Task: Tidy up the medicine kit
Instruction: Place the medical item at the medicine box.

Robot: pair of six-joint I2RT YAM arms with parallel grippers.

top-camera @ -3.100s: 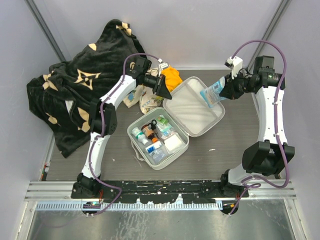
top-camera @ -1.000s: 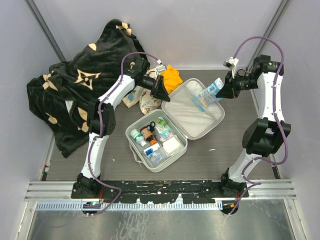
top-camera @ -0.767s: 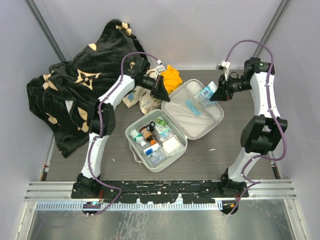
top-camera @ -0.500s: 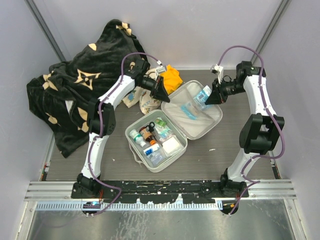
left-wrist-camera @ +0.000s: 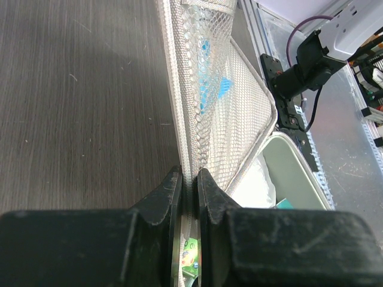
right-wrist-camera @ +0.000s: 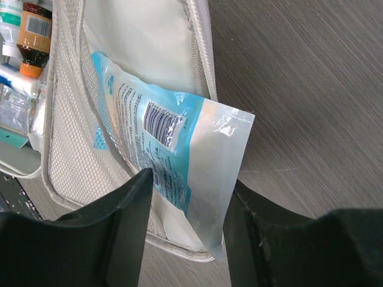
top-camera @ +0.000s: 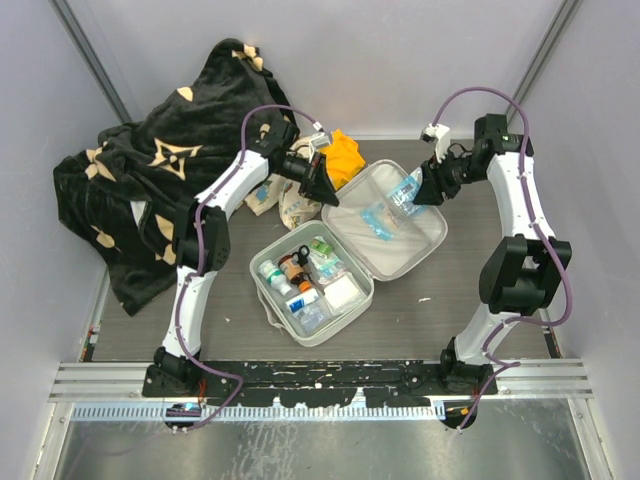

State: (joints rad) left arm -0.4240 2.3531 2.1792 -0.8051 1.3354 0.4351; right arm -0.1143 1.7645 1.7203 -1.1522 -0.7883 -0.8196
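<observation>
Blue-white barcoded packet (right-wrist-camera: 173, 149) between spread right gripper (right-wrist-camera: 187, 186); left gripper (left-wrist-camera: 189, 179) pinches medicine kit (top-camera: 410, 245) mesh (left-wrist-camera: 209, 89).

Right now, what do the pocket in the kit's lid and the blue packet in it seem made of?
Pocket on the lid: soft white mesh fabric, matte; its open holes show blue print behind it.
Packet: thin plastic film, probably laminated, glossy; there is glare and crinkling on its white end, and a printed barcode.

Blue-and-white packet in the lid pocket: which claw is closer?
Right. The right claw straddles the packet at its outer end, one finger on either side. The left claw is clamped on the kit lid rim, across the lid from the packet.
</observation>
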